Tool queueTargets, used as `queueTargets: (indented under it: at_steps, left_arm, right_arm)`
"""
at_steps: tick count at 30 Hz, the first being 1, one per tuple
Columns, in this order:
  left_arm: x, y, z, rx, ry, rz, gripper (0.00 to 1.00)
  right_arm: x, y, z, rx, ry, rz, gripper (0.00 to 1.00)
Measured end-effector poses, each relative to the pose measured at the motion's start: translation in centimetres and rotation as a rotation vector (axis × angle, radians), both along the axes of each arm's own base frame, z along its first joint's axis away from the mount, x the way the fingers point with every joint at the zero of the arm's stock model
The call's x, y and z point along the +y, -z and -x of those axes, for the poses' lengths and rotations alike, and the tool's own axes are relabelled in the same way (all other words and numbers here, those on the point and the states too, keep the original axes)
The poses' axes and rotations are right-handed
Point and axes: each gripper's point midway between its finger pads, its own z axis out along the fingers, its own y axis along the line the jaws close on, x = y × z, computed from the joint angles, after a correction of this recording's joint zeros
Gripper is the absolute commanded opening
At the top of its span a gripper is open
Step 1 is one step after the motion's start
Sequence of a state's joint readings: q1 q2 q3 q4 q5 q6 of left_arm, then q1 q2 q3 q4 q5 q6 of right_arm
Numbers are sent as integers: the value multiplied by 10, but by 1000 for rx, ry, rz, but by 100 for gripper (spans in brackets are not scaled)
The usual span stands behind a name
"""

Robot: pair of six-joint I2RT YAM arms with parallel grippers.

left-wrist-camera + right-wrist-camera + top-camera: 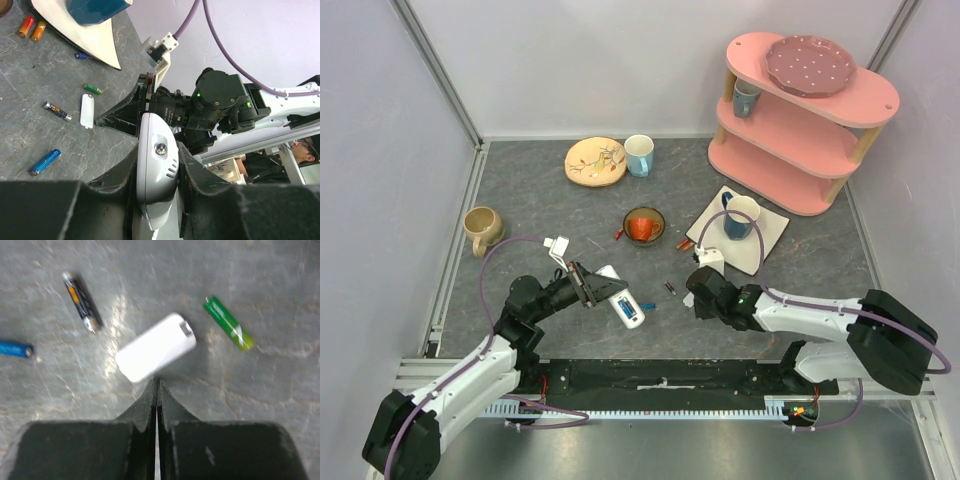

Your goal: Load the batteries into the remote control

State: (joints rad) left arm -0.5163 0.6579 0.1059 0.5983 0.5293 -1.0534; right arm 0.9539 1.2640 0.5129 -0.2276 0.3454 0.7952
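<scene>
My left gripper (pixel 588 285) is shut on the white remote control (pixel 623 303), gripped by its edges above the table; the left wrist view shows it (pixel 156 175) clamped between both fingers (pixel 192 172). My right gripper (pixel 156 384) is shut and empty, its tips low on the table at the edge of the small white cover piece (pixel 156 347). Around the cover lie a green battery (pixel 228 323), a black battery (pixel 82 302) and a blue battery (pixel 15 349). They also show in the left wrist view: green (pixel 93 89), black (pixel 57 111), blue (pixel 45 162).
Two orange batteries (pixel 30 28) lie by the square white plate (pixel 770 235) holding a blue mug (pixel 740 216). A brown bowl (pixel 644 226), a yellow plate (pixel 595 160), a white mug (pixel 639 154), a beige mug (pixel 481 228) and a pink shelf (pixel 800 130) stand further back.
</scene>
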Motion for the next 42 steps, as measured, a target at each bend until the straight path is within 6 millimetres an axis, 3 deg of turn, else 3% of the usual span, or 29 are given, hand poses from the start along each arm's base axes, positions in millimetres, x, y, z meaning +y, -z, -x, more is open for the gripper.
queueTargets:
  at_steps: [5,17,24,27,34,36,42]
  left_arm:
    - [0,1,0,4,0,-2,2]
    - [1,3,1,13,-3,-8,2]
    - [1,6,1,26,-3,-15,2]
    - [1,8,1,32,-3,-19,2]
    - [1,9,0,38,-4,-22,2]
    - [1,9,0,36,-4,-21,2]
    - [1,8,0,34,-4,-19,2]
  right_arm:
    - [19,3,-4,-13,-67,-34,0]
    - [40,2,-24,-36,-75,-23,0]
    - [38,2,-43,-43,-42,-1,0]
    - [31,0,-52,-47,-40,25,5]
    - [33,-13,-59,-69,-127,38,54]
    - [37,-22,-57,-83,-169,17,60]
    - [41,-35,-63,-111,-255,35,64]
